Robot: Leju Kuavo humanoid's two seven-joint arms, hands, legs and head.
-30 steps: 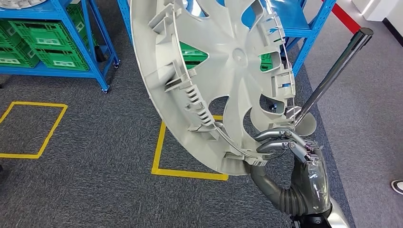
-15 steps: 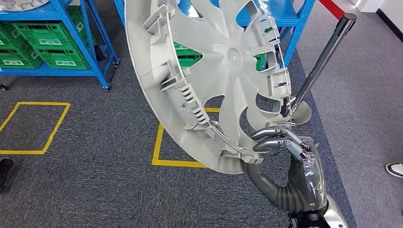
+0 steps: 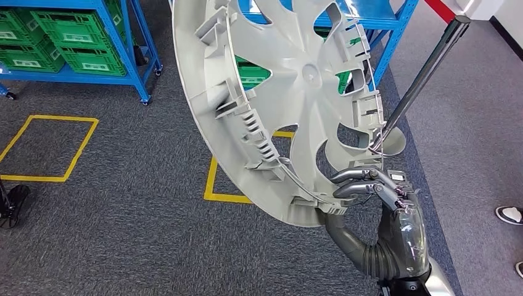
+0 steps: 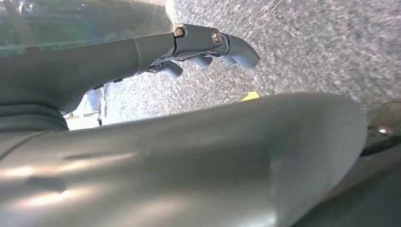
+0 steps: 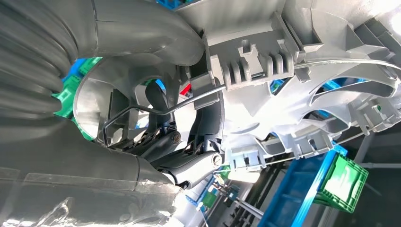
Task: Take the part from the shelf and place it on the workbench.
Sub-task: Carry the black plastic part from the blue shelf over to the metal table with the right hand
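Note:
The part is a large grey plastic wheel cover (image 3: 290, 92) with spokes, clips and a wire ring on its back. It is held upright off the floor, tilted, in front of me. My right hand (image 3: 376, 191) grips its lower rim, thumb on one side and fingers curled over its edge. In the right wrist view, the fingers (image 5: 189, 161) wrap the rim of the cover (image 5: 293, 94) beside a clip. My left hand (image 4: 198, 45) hangs over the grey carpet, fingers stretched out and holding nothing.
Blue shelves with green crates (image 3: 74, 49) stand at the back left and behind the cover. Yellow tape squares (image 3: 49, 148) mark the carpet. A chrome barrier post (image 3: 419, 80) with a round base (image 3: 395, 139) stands close on the right. A person's shoe (image 3: 509, 214) is at the right edge.
The whole picture has shifted, so the camera has moved; the shelves now sit higher in view. The wheel cover stays in my right hand's grip.

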